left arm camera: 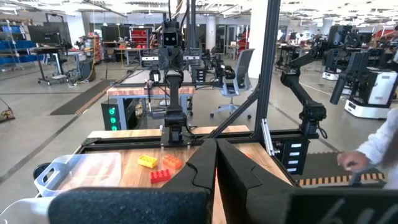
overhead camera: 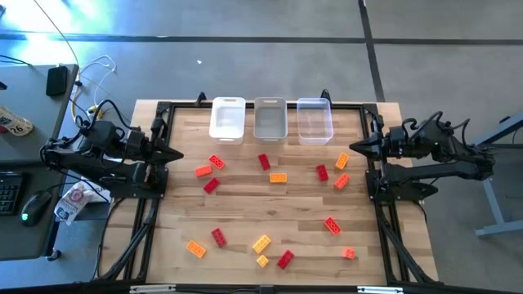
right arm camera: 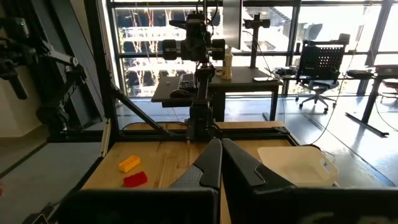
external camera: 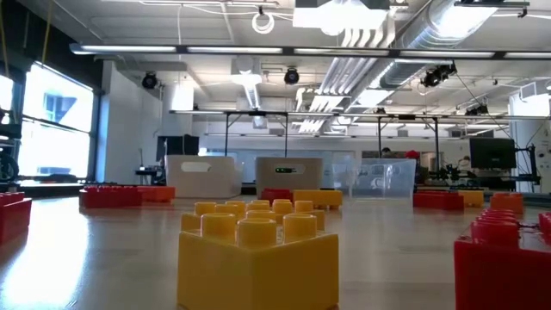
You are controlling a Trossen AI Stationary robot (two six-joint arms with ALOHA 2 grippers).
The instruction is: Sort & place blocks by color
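Several small studded blocks in red, orange and yellow lie flat and scattered on the wooden table (overhead camera: 270,204), among them a red one (overhead camera: 264,162), an orange one (overhead camera: 278,177) and a yellow one (overhead camera: 261,242). Close to the low camera stand a yellow block (external camera: 257,258) and a red one (external camera: 504,263). My left gripper (overhead camera: 178,154) waits shut at the table's left edge, raised and pointing level toward the right. My right gripper (overhead camera: 354,147) waits shut at the right edge, facing it. Both show shut in their wrist views, left (left arm camera: 216,163) and right (right arm camera: 221,158).
Three small bins stand in a row at the far edge: white (overhead camera: 228,118), grey (overhead camera: 270,119) and clear (overhead camera: 315,120). A dark frame (overhead camera: 261,104) runs round the table. A person's hand (left arm camera: 354,160) shows beyond the table in the left wrist view.
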